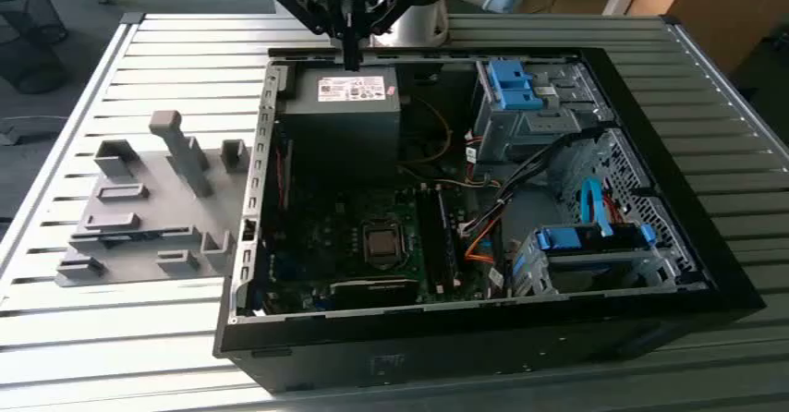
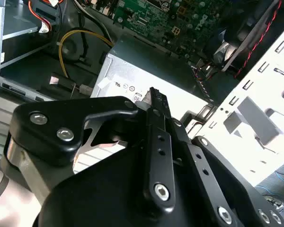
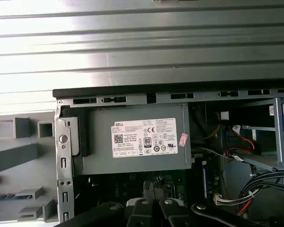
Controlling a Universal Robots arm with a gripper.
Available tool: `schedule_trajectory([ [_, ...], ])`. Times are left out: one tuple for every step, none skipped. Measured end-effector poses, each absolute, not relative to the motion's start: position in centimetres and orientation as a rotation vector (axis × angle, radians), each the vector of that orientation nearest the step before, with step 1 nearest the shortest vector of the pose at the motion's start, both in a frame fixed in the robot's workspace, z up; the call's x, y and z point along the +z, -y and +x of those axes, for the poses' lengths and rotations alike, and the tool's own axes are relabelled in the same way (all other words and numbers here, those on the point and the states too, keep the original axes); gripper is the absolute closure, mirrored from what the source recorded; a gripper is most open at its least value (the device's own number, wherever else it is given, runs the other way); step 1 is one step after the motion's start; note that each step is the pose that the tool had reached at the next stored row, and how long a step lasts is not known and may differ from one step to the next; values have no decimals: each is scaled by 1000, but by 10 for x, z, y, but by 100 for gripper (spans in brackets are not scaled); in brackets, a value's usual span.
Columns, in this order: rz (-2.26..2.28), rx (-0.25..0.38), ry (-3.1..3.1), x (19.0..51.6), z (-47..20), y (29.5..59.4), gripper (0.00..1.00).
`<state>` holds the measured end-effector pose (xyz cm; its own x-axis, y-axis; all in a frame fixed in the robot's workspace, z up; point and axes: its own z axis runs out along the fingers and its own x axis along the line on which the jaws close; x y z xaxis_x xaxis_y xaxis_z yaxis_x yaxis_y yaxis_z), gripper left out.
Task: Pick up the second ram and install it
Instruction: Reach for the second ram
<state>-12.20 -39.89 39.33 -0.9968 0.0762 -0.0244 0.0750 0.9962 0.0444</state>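
Note:
My gripper hangs over the far rim of the open computer case, just above the grey power supply. In the second wrist view its black fingers lie pressed together, shut, with nothing visible between them. The second ram shows as a thin blue-green strip lying in a slot of the grey fixture, outside the case and well away from the gripper. The motherboard with its long black slots lies in the case, on the near side of the power supply.
The grey fixture with upright blocks sits on the slatted metal table at the exterior view's left of the case. Blue drive cages and bundled cables crowd the case's other side. A green strip stands among the black slots.

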Motion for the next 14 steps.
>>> schedule_trajectory([
  [118,68,-3113,393,-122,399,89],
  [118,68,-3113,393,-122,399,89],
  [118,68,-3113,393,-122,399,89],
  [118,67,-3113,393,-122,399,89],
  [118,68,-3113,393,-123,399,89],
  [118,68,-3113,393,-123,399,89],
  [118,68,-3112,393,-124,399,89],
  [118,68,-3112,393,-125,399,89],
  [118,68,-3112,393,-126,399,89],
  [118,68,-3112,393,-127,399,89],
  [118,68,-3112,393,-127,399,89],
  [118,68,-3112,393,-128,399,89],
  [118,68,-3112,393,-129,399,89],
  [118,68,-3112,393,-130,399,89],
])
